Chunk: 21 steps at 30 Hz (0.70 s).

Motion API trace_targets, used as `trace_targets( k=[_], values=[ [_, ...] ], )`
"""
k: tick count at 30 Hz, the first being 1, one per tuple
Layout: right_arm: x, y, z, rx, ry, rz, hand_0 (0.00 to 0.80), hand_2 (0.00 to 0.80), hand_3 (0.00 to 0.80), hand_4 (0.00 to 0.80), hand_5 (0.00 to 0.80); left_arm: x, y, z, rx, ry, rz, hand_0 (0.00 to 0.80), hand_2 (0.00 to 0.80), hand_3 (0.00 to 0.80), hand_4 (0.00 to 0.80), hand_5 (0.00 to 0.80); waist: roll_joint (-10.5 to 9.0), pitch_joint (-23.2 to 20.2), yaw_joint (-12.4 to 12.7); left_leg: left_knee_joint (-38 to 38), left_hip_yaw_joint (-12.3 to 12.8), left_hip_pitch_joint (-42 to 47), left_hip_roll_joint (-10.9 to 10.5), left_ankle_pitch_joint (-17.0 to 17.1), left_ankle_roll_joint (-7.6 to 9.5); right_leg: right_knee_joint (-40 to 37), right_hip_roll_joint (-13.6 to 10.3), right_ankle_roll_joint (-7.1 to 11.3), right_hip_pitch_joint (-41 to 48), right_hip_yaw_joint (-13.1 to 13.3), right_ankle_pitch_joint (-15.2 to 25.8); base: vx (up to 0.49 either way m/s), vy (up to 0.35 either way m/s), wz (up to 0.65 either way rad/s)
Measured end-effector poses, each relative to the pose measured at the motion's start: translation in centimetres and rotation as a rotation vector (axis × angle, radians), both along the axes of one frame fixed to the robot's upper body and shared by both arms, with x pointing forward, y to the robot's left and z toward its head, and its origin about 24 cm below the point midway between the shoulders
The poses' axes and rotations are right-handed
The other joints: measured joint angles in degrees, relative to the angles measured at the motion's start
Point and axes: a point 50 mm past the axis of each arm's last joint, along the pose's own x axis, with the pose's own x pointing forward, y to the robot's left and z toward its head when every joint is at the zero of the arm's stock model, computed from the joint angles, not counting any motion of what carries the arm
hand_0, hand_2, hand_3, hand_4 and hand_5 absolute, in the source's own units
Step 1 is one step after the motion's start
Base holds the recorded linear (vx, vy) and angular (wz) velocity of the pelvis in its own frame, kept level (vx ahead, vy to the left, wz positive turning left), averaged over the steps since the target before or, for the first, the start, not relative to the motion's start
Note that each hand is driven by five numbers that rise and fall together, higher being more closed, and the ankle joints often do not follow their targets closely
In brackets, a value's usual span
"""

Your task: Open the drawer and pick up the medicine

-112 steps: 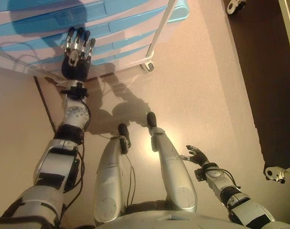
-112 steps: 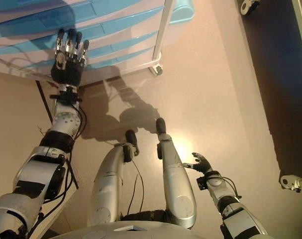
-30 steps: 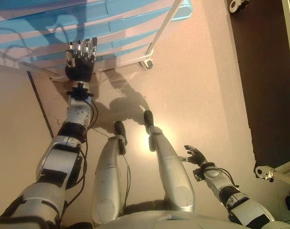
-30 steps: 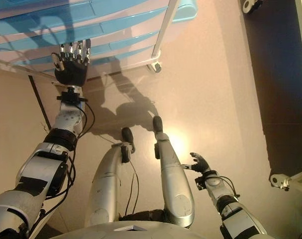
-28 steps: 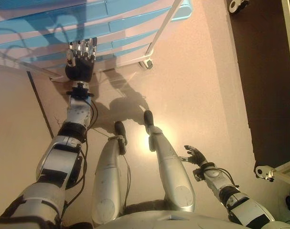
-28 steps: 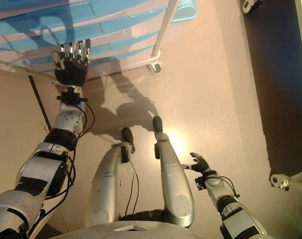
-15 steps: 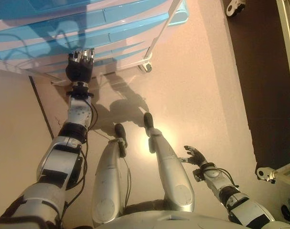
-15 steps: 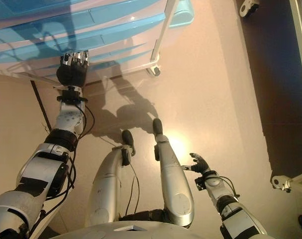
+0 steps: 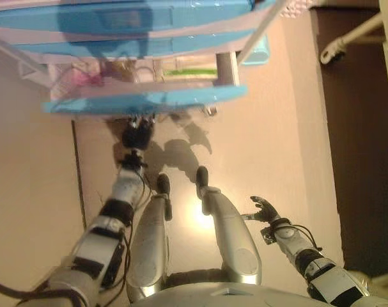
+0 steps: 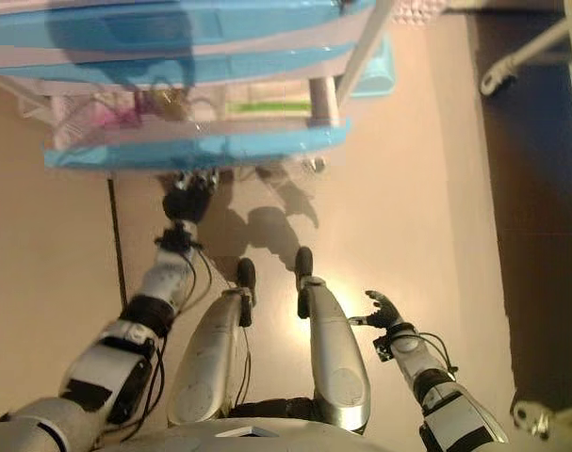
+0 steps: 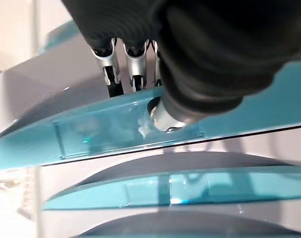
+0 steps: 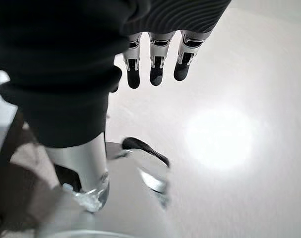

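Blue-fronted white drawer [image 9: 142, 99] stands pulled out, contents blurred; left hand [image 9: 137, 133] curls round its front lip. Right hand [image 9: 264, 208] hangs relaxed, empty.

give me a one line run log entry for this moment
left hand: under front of drawer | drawer: pulled out, contents showing | medicine: not picked | right hand: open, idle at side

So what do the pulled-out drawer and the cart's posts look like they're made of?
The drawer looks like plastic: a glossy blue front and a white, opaque body with the contents showing through its open top. The left robot hand is at its front edge. The post looks like white painted metal or plastic; I can't tell which.
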Motion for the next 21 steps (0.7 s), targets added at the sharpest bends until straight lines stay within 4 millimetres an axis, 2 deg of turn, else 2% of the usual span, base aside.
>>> trace_targets(
  k=[3, 6, 8, 11, 13, 16, 21],
  values=[
    [0.8, -0.1, 0.6, 0.020, -0.034, -0.019, 0.000, 0.000, 0.000, 0.000, 0.000, -3.6, 0.2, -3.8, 0.031, 0.094, -0.066, 0.800, 0.800, 0.800, 0.800, 0.800, 0.75, 0.0, 3.1, -4.4, -2.9, 3.9, 0.8, 2.0, -2.14, -0.8, 0.3, -1.99, 3.3, -3.3, -1.3, 0.023, -0.117, 0.45],
    [1.3, -0.8, 1.2, 0.034, -0.060, -0.059, 0.000, 0.000, 0.000, 0.000, 0.000, -7.2, 0.7, -6.8, 0.043, 0.193, -0.131, 0.800, 0.800, 0.800, 0.800, 0.800, 2.38, -0.1, 5.7, -8.3, -5.0, 7.6, 1.9, 3.5, -3.79, -3.0, 1.2, -3.04, 6.7, -5.6, -2.1, 0.016, -0.076, 0.36],
    [1.5, -1.2, 1.4, 0.039, -0.064, -0.069, 0.000, 0.000, 0.000, 0.000, 0.000, -9.7, 1.1, -8.5, 0.035, 0.254, -0.159, 0.800, 0.800, 0.800, 0.800, 0.800, 3.58, -0.2, 6.8, -9.7, -6.1, 8.8, 2.4, 4.1, -4.55, -4.0, 1.7, -3.39, 8.2, -6.9, -2.5, 0.026, -0.051, 0.21],
    [1.3, -2.2, 1.4, 0.029, -0.041, -0.093, 0.000, 0.000, 0.000, 0.000, 0.000, -12.1, 1.2, -10.1, 0.028, 0.330, -0.212, 0.800, 0.800, 0.800, 0.800, 0.800, 5.64, -0.2, 8.6, -11.3, -7.3, 10.2, 2.9, 4.7, -5.14, -5.2, 2.1, -3.75, 9.7, -8.0, -2.6, 0.034, -0.029, 0.19],
    [1.1, -2.6, 1.2, 0.032, -0.020, -0.114, 0.000, 0.000, 0.000, 0.000, 0.000, -12.9, 1.4, -10.9, 0.038, 0.377, -0.231, 0.800, 0.800, 0.800, 0.800, 0.800, 6.74, -0.6, 9.0, -12.3, -8.1, 11.3, 2.9, 5.0, -5.18, -6.2, 2.1, -3.81, 11.2, -8.8, -2.6, 0.041, 0.003, 0.21],
    [1.0, -3.0, 1.3, 0.034, -0.022, -0.132, 0.000, 0.000, 0.000, 0.000, 0.000, -13.2, 1.0, -11.7, 0.031, 0.418, -0.256, 0.800, 0.800, 0.800, 0.800, 0.800, 7.84, -1.3, 9.3, -13.7, -8.1, 13.3, 2.7, 5.2, -4.94, -7.1, 2.0, -3.83, 12.9, -8.9, -2.6, 0.061, 0.037, 0.04],
    [-0.2, -3.5, 0.4, 0.028, 0.026, -0.145, 0.000, 0.000, 0.000, 0.000, 0.000, -14.4, 0.7, -13.2, 0.032, 0.512, -0.262, 0.800, 0.800, 0.800, 0.800, 0.800, 9.13, -5.2, 9.2, -15.0, -8.9, 13.9, 2.7, 5.4, -4.82, -8.8, 2.1, -4.11, 14.2, -9.9, -2.4, 0.075, 0.069, 0.10]
  ],
)
